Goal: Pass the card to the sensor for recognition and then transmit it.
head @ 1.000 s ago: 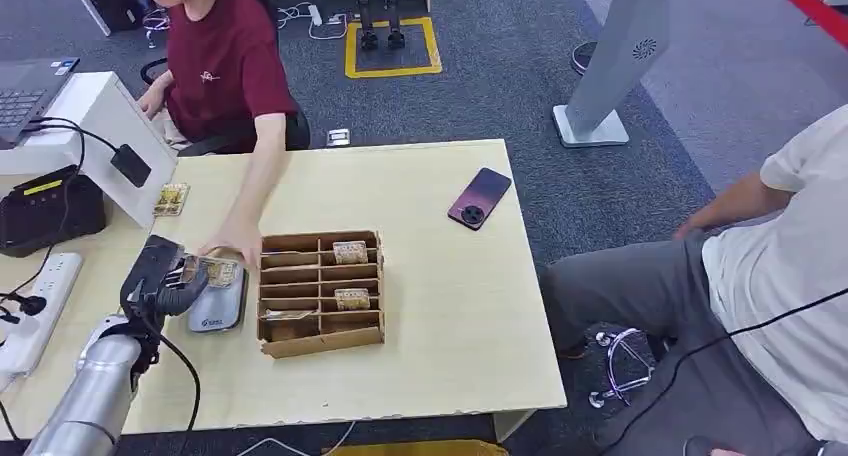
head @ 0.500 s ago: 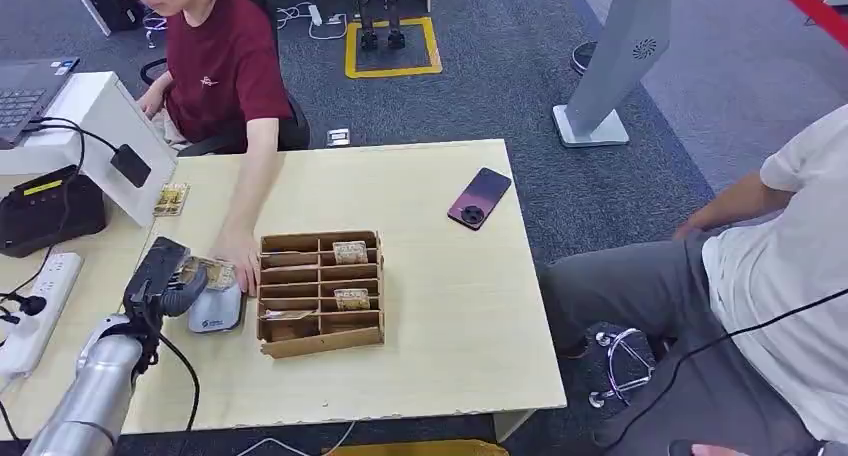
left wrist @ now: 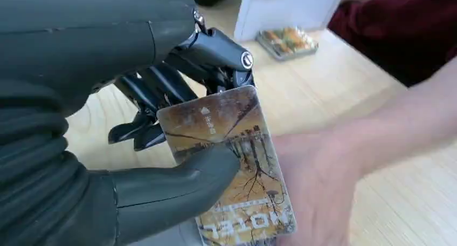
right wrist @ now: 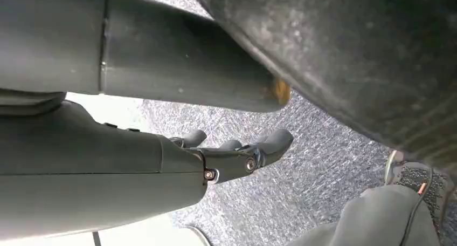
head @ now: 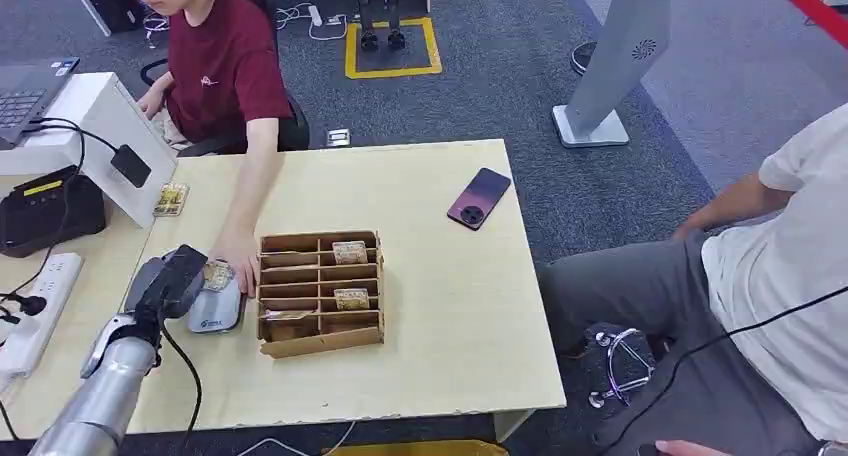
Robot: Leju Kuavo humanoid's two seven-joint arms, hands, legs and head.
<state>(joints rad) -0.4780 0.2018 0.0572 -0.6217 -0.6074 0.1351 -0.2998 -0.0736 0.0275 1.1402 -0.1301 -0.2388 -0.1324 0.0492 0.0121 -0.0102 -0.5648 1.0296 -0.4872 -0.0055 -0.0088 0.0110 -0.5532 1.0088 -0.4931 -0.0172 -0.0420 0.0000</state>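
Pinching the card [left wrist: 229, 165] between thumb and darker fingers, the left hand [head: 172, 284] holds it over the grey sensor [head: 214, 314], which lies near the table's [head: 440, 306] left edge, just beside the cardboard divider box [head: 321, 292]. The card sticks out past the fingertips, and its far end touches a person's hand [left wrist: 318, 186] reaching in from the table's far side. The right hand [right wrist: 237, 154] hangs over grey carpet, fingers loosely apart, holding nothing.

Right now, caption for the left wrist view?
Left robot hand pinching a card beside a person's hand over the table.
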